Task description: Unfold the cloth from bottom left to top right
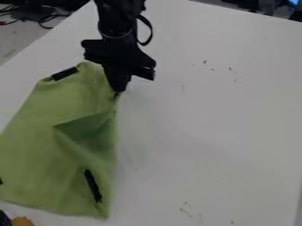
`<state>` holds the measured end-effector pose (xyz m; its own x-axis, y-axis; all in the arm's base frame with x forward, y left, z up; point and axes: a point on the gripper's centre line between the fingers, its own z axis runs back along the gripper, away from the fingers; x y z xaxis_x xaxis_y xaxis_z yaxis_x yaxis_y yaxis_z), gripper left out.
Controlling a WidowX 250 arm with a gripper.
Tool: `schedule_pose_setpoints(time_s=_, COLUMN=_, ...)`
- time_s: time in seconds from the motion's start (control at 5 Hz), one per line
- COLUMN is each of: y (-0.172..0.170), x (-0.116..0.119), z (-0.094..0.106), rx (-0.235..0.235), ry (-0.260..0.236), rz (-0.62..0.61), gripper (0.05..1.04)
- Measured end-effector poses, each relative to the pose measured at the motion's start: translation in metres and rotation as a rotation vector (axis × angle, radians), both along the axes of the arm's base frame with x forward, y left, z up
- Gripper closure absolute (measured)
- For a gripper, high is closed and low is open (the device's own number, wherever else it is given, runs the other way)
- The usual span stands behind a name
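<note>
Nearest, at the bottom left corner, an orange thing (22, 221) sits beside a dark one (5, 219), just past which the green cloth (35, 163) lies along the left side of the white table (200, 132), a black strip (92, 185) near its lower right corner and a fold slanting across its middle. Farther up, the black gripper (119, 91) hangs down with its fingers clamped on the cloth's upper right edge (another black strip (63, 73) marks the top left), and beyond the table's far left edge dark cables (44, 18) lie in loops.
</note>
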<state>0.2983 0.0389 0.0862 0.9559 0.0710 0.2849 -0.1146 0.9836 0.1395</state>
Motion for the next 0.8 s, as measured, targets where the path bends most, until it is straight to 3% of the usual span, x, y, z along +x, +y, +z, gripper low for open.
schedule_pose_setpoints(time_s=0.4, y=-0.046, x=0.022, z=-0.023, rx=-0.059, ry=0.041, rz=-0.148, gripper=1.02)
schedule_pose_setpoints(time_s=0.8, y=-0.054, x=0.029, z=-0.042, rx=-0.088, ry=0.07, rz=-0.142, gripper=1.02)
